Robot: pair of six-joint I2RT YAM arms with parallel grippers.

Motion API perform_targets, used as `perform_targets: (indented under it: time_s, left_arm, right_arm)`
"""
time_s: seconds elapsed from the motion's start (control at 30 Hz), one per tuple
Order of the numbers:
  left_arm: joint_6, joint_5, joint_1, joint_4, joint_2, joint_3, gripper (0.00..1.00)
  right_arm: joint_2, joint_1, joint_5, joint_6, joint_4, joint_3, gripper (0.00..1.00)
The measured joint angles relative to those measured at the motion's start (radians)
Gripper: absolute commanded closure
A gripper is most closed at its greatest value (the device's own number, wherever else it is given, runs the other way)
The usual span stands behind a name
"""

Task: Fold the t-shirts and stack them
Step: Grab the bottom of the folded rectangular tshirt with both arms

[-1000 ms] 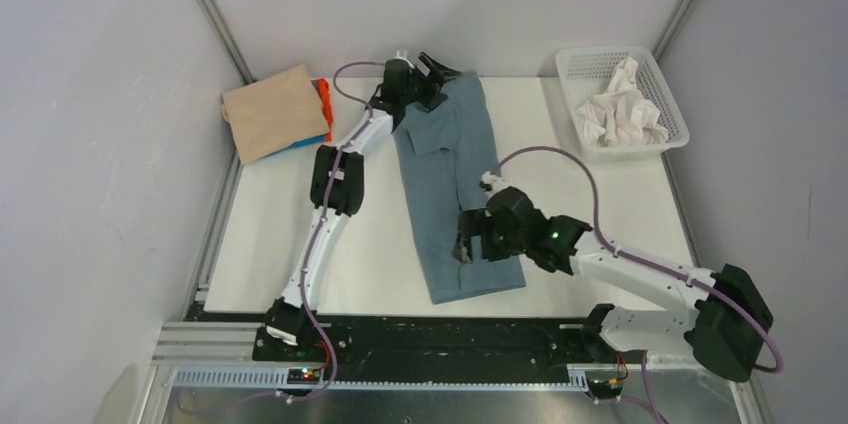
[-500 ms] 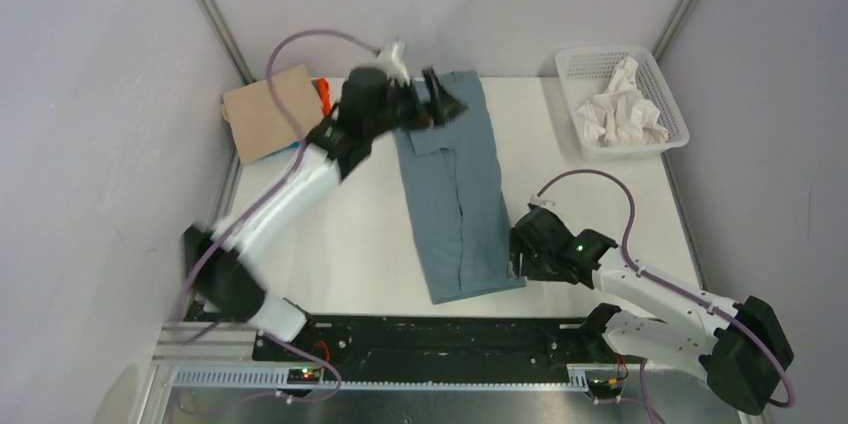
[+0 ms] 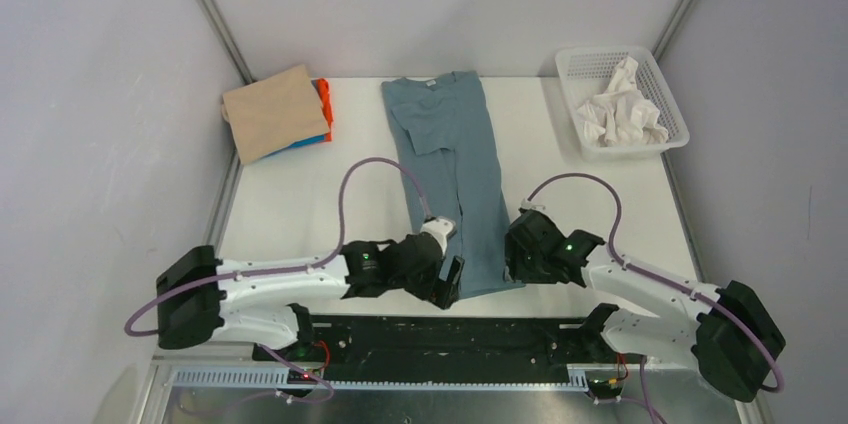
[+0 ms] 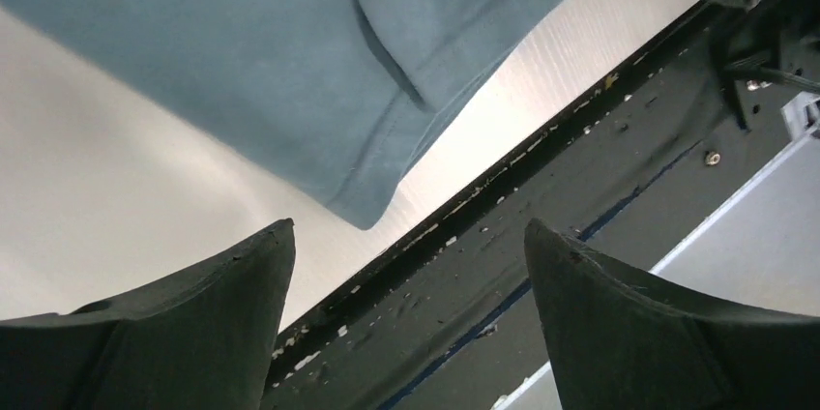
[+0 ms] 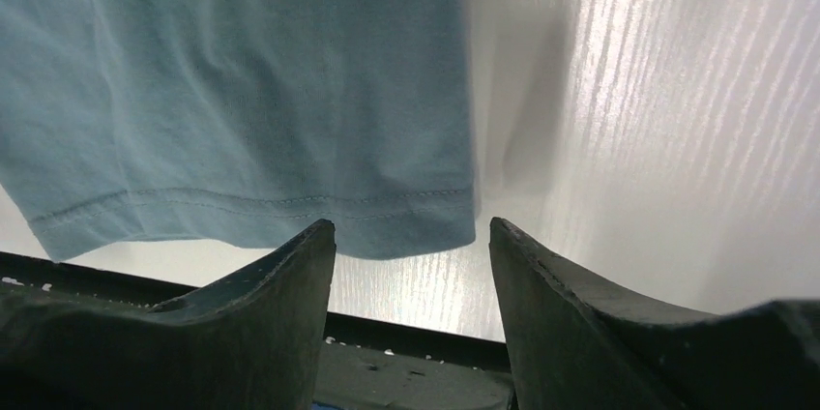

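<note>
Shirt (image 3: 447,159) is a long strip down the middle of the counter (image 3: 320,204), collar at far edge, hem at near edge. Left gripper (image 3: 449,282) at the hem's left corner, right gripper (image 3: 518,256) at its right corner. Both have fingers spread, nothing pinched, hem just ahead. Vs 0.5 s ago: left arm swung from collar to hem, right barely moved

No legible text or number anywhere; white neck label (image 3: 431,83) on the blue-grey t-shirt (image 3: 452,174) illegibly small.

light: bright, even | glare: table (image 5: 629,91) sheen | blur: near fingers (image 4: 629,333) soft
</note>
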Motion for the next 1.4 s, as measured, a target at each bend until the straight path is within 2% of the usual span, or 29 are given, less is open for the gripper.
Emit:
perform_targets:
  time_s: [0.17, 0.3, 0.43, 0.47, 0.5, 0.6, 0.63, 0.7, 0.9, 1.1, 1.4]
  left_arm:
    - [-0.025, -0.008, -0.053, 0.018, 0.143, 0.015, 0.22]
    - [-0.031, -0.019, -0.084, 0.008, 0.278, 0.056, 0.34]
    - [-0.034, -0.018, -0.109, 0.025, 0.324, 0.09, 0.54]
    - [-0.035, -0.023, -0.113, 0.026, 0.332, 0.095, 0.62]
    - [-0.039, -0.025, -0.114, 0.028, 0.335, 0.095, 0.7]
    - [-0.055, -0.041, -0.115, 0.022, 0.34, 0.093, 0.83]
    - [-0.061, -0.044, -0.115, 0.02, 0.34, 0.092, 0.92]
    - [-0.074, -0.05, -0.115, 0.02, 0.335, 0.084, 0.99]
    - [-0.111, -0.061, -0.116, 0.016, 0.279, 0.028, 1.0]
    - [-0.137, -0.062, -0.118, 0.012, 0.246, -0.003, 1.0]
    - [-0.172, -0.063, -0.148, -0.005, 0.215, -0.028, 1.0]
  right_arm:
    - [0.056, 0.006, 0.0, 0.0, 0.037, -0.003, 0.39]
    - [0.094, 0.006, 0.0, 0.001, 0.055, -0.006, 0.45]
    - [0.111, 0.006, 0.011, 0.003, 0.059, -0.006, 0.57]
    - [0.111, 0.007, 0.019, 0.01, 0.056, -0.006, 0.6]
    - [0.111, 0.007, 0.023, 0.012, 0.054, -0.007, 0.61]
    - [0.109, 0.009, 0.046, 0.029, 0.037, -0.007, 0.66]
    - [0.107, 0.009, 0.051, 0.035, 0.031, -0.008, 0.67]
    - [0.094, 0.009, 0.069, 0.052, 0.007, -0.008, 0.68]
    - [0.032, 0.006, 0.102, 0.105, -0.077, -0.022, 0.67]
    - [-0.031, 0.004, 0.089, 0.127, -0.105, -0.071, 0.78]
    - [-0.025, -0.005, -0.002, 0.111, 0.002, -0.088, 0.78]
